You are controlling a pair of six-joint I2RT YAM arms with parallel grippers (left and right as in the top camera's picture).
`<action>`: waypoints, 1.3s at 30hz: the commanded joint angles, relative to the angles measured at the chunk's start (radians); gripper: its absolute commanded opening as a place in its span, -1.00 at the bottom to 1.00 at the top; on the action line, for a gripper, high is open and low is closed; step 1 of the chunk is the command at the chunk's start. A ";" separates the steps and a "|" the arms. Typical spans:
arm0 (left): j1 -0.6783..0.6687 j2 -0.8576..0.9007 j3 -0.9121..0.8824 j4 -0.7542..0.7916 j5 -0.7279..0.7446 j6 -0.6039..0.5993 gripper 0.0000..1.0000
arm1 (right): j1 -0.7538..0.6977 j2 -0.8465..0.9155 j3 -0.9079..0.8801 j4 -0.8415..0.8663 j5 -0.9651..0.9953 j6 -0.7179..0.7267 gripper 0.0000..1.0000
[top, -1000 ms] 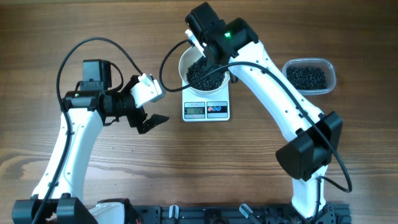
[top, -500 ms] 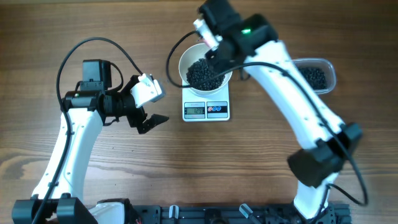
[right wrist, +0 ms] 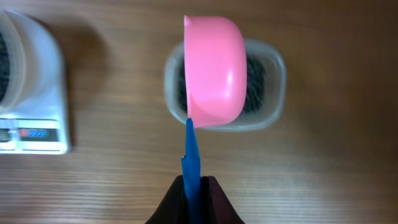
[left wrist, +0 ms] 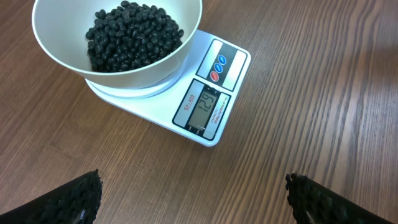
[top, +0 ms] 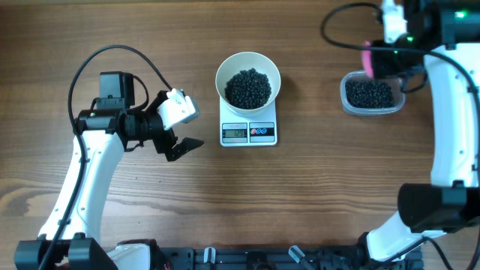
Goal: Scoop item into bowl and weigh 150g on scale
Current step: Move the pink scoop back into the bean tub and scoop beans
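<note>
Two arms work this table: the left gripper [left wrist: 193, 200] hangs with its jaws spread wide and nothing in them, near the left side of the scale [top: 248, 133]. The right gripper [right wrist: 193, 186] is pinched tight on the blue handle of a pink scoop [right wrist: 212, 71], held over a clear tub [top: 346, 98] of beads well off to the right. The white bowl [top: 222, 75] sits on the scale with a dark heap of black beads [top: 248, 88] inside it.

A clear tub [top: 371, 112] is set toward the table's [top: 300, 195] far right corner; a pink scoop [right wrist: 213, 68] is seen above it.
</note>
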 commanded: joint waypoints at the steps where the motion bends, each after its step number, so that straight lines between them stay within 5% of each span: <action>1: 0.003 0.004 0.006 -0.001 0.005 -0.006 1.00 | -0.068 0.014 -0.143 0.038 -0.005 0.000 -0.91; 12: 0.003 0.004 0.006 -0.001 0.005 -0.006 1.00 | -0.103 0.016 -0.509 0.406 0.164 -0.018 -0.92; 19: 0.003 0.004 0.006 -0.001 0.005 -0.006 1.00 | -0.102 0.034 -0.545 0.491 0.255 -0.004 -0.91; 39: 0.003 0.004 0.006 -0.001 0.005 -0.006 1.00 | -0.077 0.062 -0.599 0.430 -0.170 -0.124 -0.91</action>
